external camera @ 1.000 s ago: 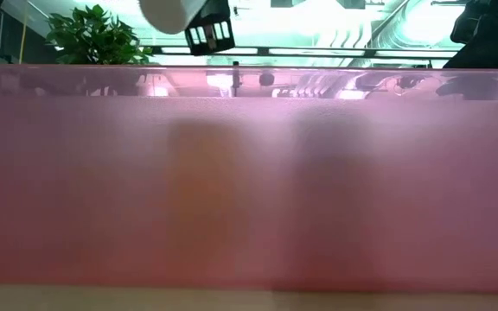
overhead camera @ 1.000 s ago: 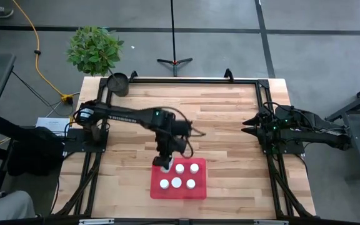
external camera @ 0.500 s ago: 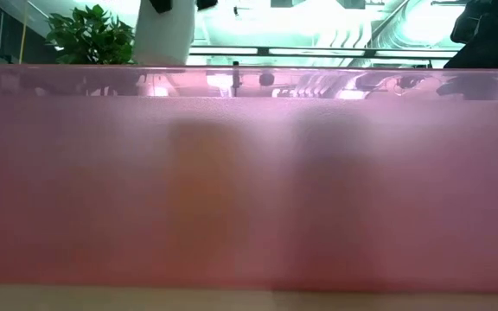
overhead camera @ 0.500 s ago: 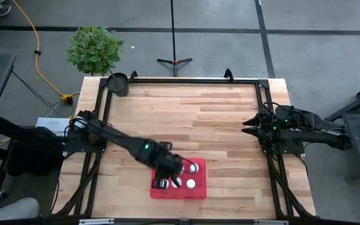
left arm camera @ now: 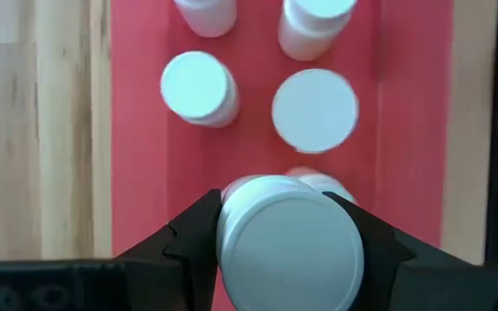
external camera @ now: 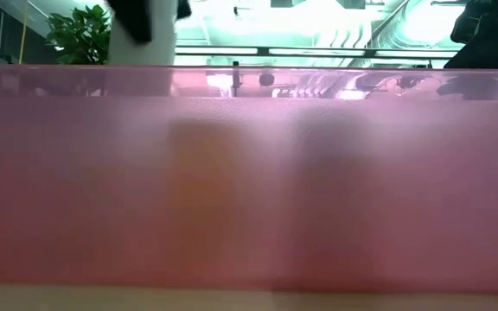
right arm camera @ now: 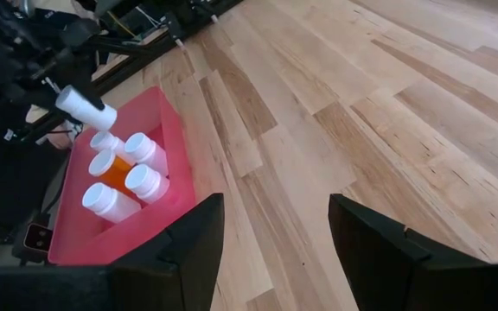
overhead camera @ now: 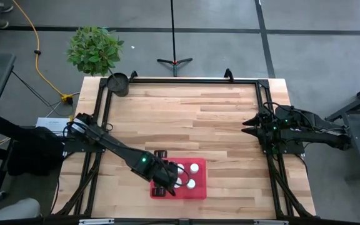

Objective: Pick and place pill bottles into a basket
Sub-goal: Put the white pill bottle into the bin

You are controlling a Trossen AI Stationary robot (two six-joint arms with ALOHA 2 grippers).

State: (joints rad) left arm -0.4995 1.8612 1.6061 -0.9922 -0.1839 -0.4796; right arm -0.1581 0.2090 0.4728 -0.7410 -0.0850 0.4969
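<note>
Fingers of the left gripper [left arm camera: 288, 259] clamp a white-capped pill bottle [left arm camera: 289, 244] by its sides, poised above the near-left corner of the red basket [overhead camera: 200, 190]. From the right wrist view the held bottle looks tilted, its long axis slanting rather than upright, cap end pointing up and away from the basket floor. Five more bottles [right arm camera: 121, 175] stand upright in the basket directly below. Parked at the table's right edge, well apart, the right gripper [right arm camera: 275, 233] holds nothing, its fingers partly open.
</note>
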